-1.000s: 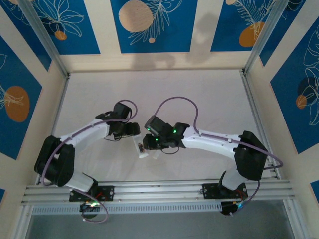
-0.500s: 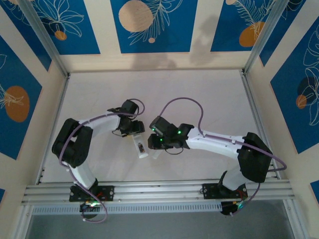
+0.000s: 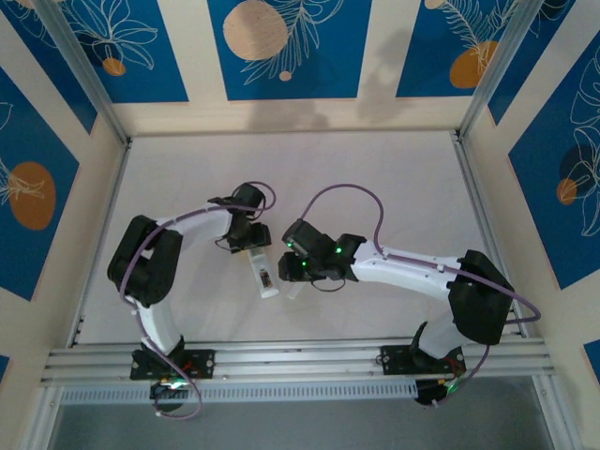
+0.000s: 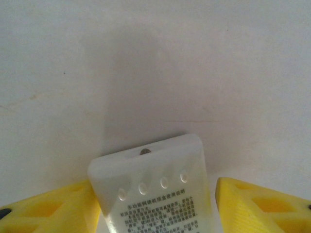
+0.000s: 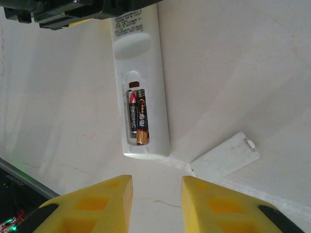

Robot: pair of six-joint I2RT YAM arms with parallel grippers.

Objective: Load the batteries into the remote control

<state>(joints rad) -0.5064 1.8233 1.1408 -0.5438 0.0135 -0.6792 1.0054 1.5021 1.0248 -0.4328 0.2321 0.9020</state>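
Lab test cell: aluminium frame rails, printed blue panels.

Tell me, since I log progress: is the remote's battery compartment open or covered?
Open. Both batteries sit exposed in the remote control, and the cover piece lies apart on the table.

The white table carries the remote control and its cover.

Remote control: smooth white plastic; batteries glossy; table matt, scuffed.
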